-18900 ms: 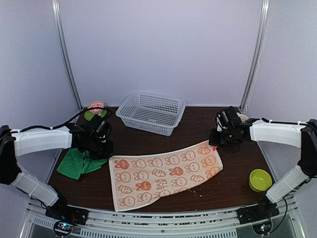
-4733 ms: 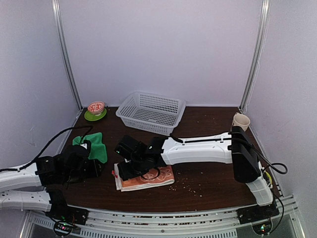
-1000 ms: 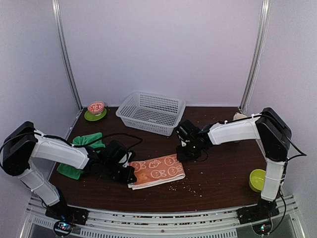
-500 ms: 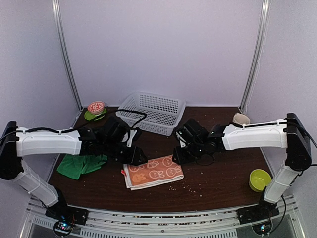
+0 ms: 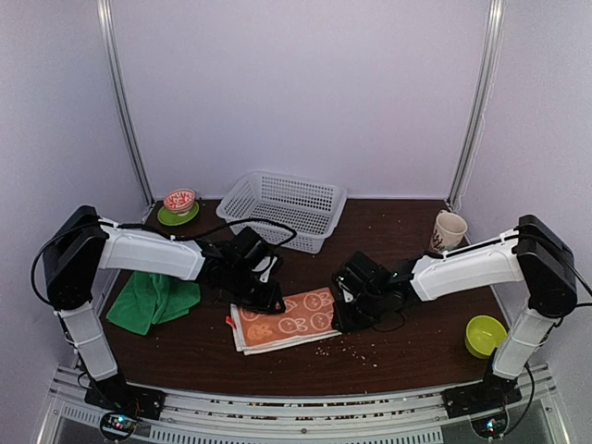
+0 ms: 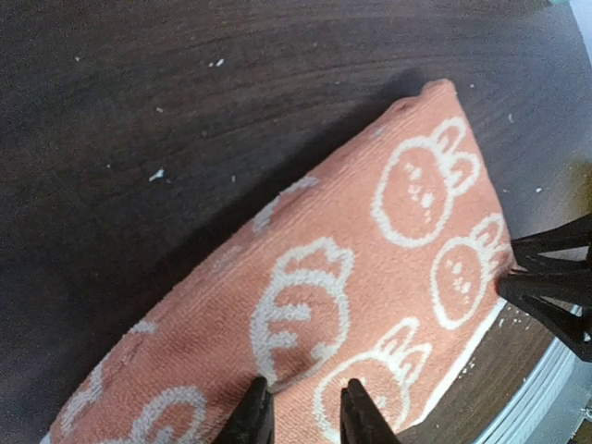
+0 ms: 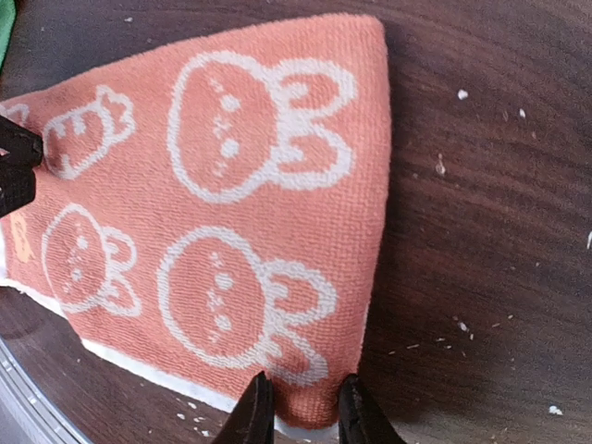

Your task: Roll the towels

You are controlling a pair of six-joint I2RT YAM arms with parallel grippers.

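Top view: the folded orange towel (image 5: 285,319) with white rabbit prints lies low in the centre of the dark table (image 5: 407,356). The left gripper (image 5: 268,298) sits over the towel's upper edge, near its middle, and the right gripper (image 5: 347,310) at its right edge. The green towel (image 5: 153,301) lies crumpled at the left, beside the left arm. A white mesh basket (image 5: 282,208) stands behind the towel, apart from both arms. At the upper left, a green saucer (image 5: 178,216) holds a small red-patterned bowl (image 5: 178,199). A cream cup (image 5: 449,229) stands at the right, and a green bowl (image 5: 485,335) at the lower right.

Left wrist view: the orange towel (image 6: 370,277) runs diagonally across the frame. The left gripper (image 6: 301,416) is at the bottom edge, its jaws narrowly apart over a towel fold; whether they pinch cloth cannot be told. The right gripper (image 6: 546,296) touches the towel's right edge.

Right wrist view: the orange towel (image 7: 231,213) fills the left. The right gripper (image 7: 301,412) straddles its lower right corner, jaws narrow, grip unclear. White crumbs (image 7: 462,93) dot the wood.
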